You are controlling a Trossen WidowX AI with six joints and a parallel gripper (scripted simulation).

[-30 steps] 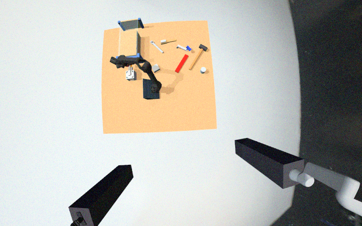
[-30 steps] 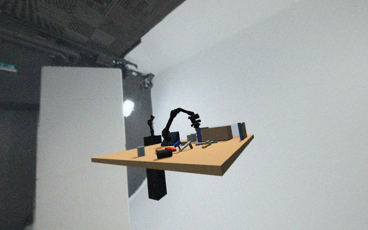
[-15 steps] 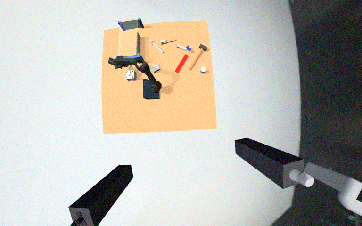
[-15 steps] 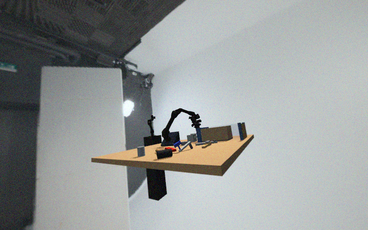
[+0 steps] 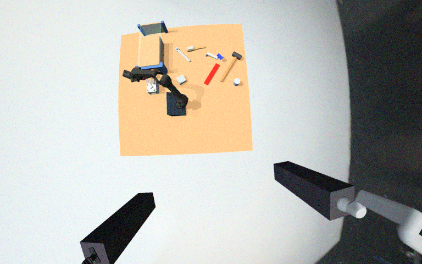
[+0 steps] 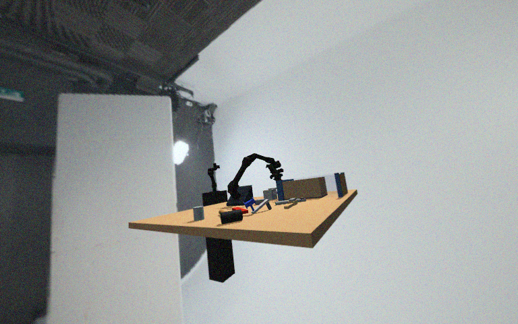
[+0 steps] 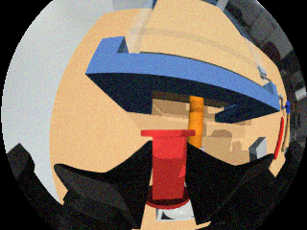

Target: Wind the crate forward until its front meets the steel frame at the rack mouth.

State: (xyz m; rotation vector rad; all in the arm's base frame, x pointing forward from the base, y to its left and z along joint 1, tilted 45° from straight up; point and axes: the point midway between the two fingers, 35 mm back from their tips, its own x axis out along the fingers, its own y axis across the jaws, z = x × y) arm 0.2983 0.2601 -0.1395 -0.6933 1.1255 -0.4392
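My gripper (image 5: 142,79) (image 6: 278,178) (image 7: 165,145) is shut on the winch handle's red grip (image 7: 169,168). The handle's pale arm (image 5: 151,84) reaches from the grip to the top of the hand winch (image 5: 152,90) (image 7: 187,212). The key in the winch hole is hidden. The blue-edged mouth frame (image 5: 151,66) (image 6: 278,191) (image 7: 182,69) of the guard cubby stands beyond the grip in the wrist view. An orange strap (image 7: 196,117) runs out under that frame, just right of the grip. I cannot clearly make out the crate, its front or whether it sits flat.
On the bench (image 5: 186,137) (image 6: 274,225) are a grey block (image 5: 181,79), a wrench (image 5: 183,54), a brush (image 5: 195,48), a blue-ended tool (image 5: 214,56), a red bar (image 5: 211,73), a mallet (image 5: 229,67) and a pale cylinder (image 5: 237,81). The cubby's side wall (image 5: 161,51) stands left of the wrench.
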